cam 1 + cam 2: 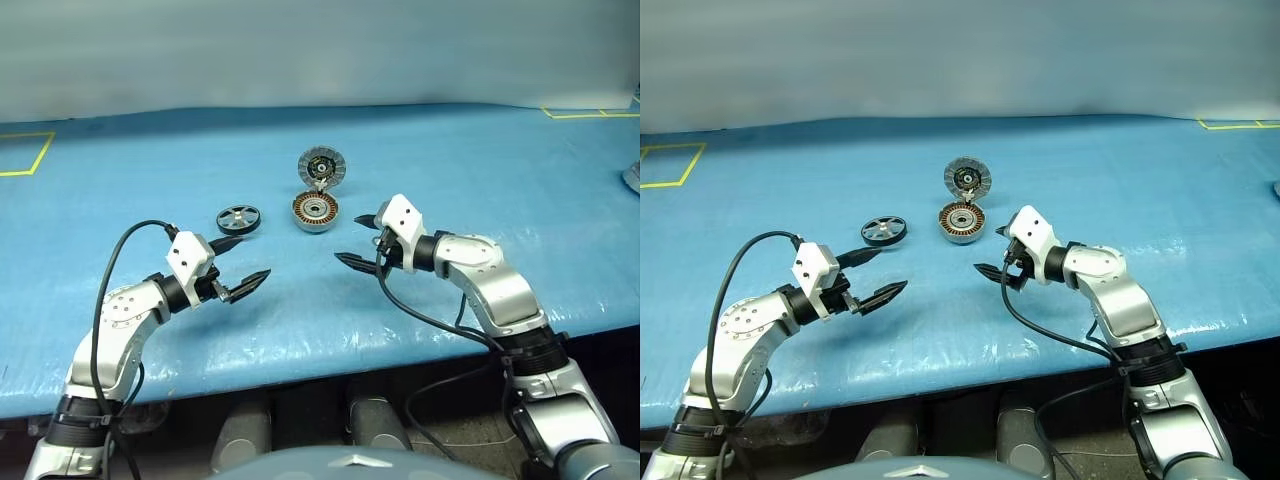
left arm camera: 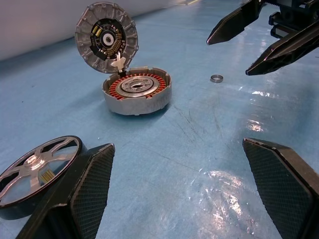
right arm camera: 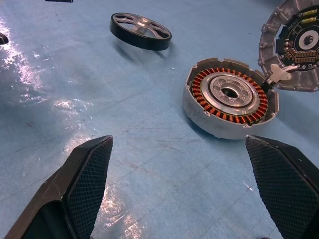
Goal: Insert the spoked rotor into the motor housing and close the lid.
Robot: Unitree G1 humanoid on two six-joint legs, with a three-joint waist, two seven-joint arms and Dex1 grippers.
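The spoked rotor [image 1: 238, 219] lies flat on the blue tabletop [image 1: 500, 180], just left of the motor housing [image 1: 314, 212], whose lid [image 1: 321, 167] stands hinged upright, leaving the windings exposed to receive it; left pincer [image 1: 236, 265] and right pincer [image 1: 359, 241] both hover spread wide and empty, apparently poised for pickup.

motor housing [image 3: 227, 102]: matt grey metal, copper windings
spoked rotor [image 3: 140, 30]: black rim, polished spokes
table cover [image 1: 480, 160]: glossy blue, possibly plastic sheet
fingers [image 3: 87, 172]: textured black pads
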